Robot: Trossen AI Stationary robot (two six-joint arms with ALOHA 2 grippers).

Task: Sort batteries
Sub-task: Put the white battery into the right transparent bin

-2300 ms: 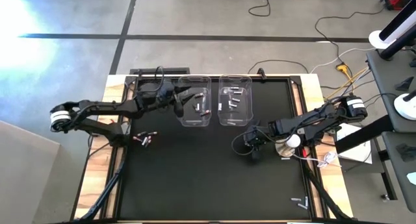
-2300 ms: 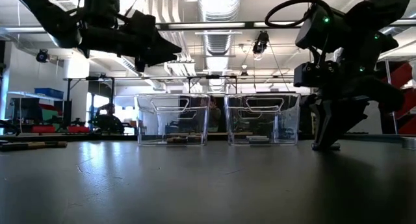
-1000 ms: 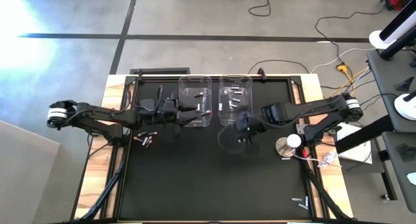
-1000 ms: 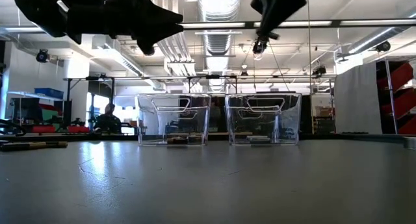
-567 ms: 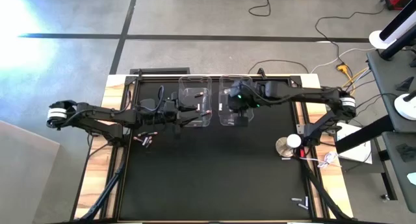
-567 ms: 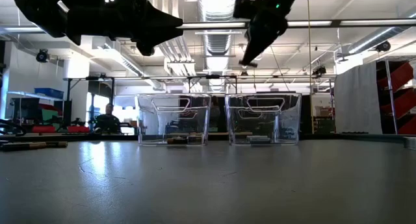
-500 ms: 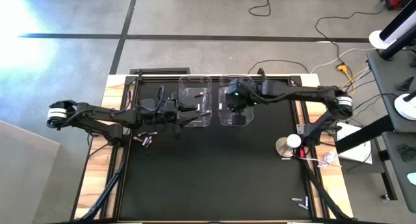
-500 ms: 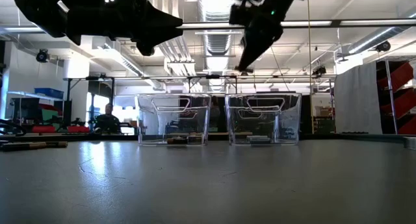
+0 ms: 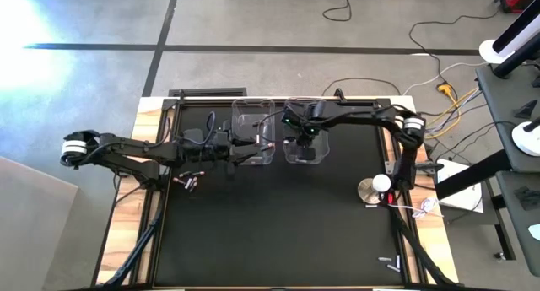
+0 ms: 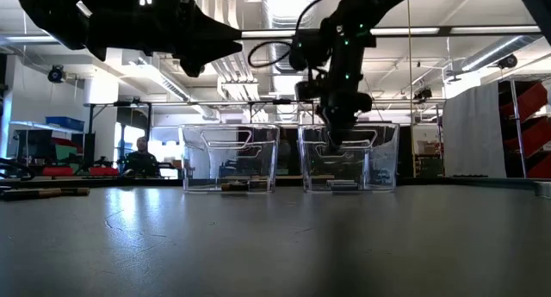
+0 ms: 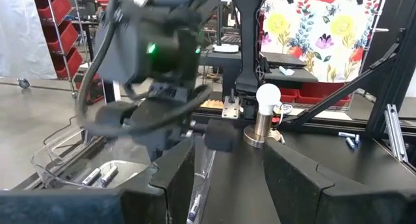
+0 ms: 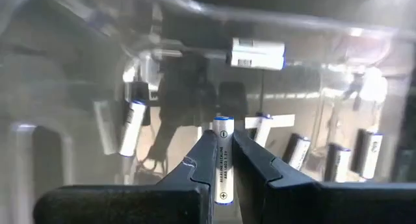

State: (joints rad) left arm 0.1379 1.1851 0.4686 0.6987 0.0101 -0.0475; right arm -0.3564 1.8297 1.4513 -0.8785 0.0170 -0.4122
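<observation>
Two clear bins stand at the table's far side. The left bin holds dark batteries with red marks. The right bin holds silvery-white batteries. A few dark batteries lie on the mat left of the bins. My right gripper reaches down into the right bin, shut on a silvery-white battery. My left gripper hovers open at the left bin's near left side, high above the table. Its fingers touch nothing. My right gripper pinches one silvery-white battery by its sides between its two fingers. The battery lies along the fingers, with one end sticking out past the tips. The fingers point down from above into the right bin. The battery is clear of the bin's floor.
A lamp with a round white bulb and a white cord stands near the table's right edge. Three more batteries lie at the near right corner. The black mat in front of the bins is bare. A person sits in the room behind.
My right gripper has swung from the middle right of the mat toward the far edge, over the right bin. It has then tipped its fingers downward and come down into the bin's mouth, carrying the battery along. The left arm has shifted a little and turned its gripper, then kept still.
</observation>
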